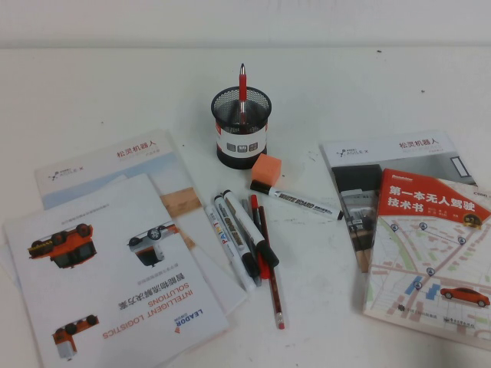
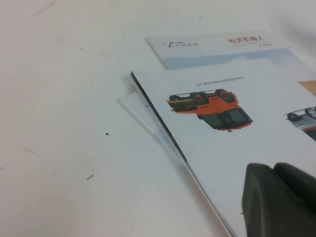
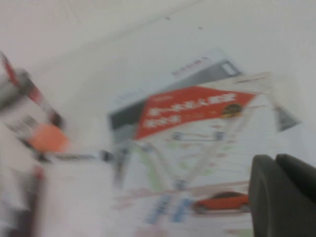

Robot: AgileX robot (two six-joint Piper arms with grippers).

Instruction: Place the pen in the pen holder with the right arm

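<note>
The pen (image 1: 247, 225), a thick white marker with a black cap, lies on the table in a cluster with two other white markers and a slim red pen (image 1: 268, 268). The black mesh pen holder (image 1: 242, 129) stands behind them with another red pen upright in it. Neither arm shows in the high view. My right gripper (image 3: 274, 161) hovers short of the red map booklet (image 3: 192, 111), far from the pen, its fingers together and empty. My left gripper (image 2: 274, 169) is shut and empty short of the truck brochure (image 2: 217, 108).
An orange eraser (image 1: 268, 170) and a thinner, longer white marker (image 1: 303, 202) lie right of the holder. Brochures (image 1: 107, 261) cover the table's left front. Two booklets (image 1: 430, 238) lie at the right.
</note>
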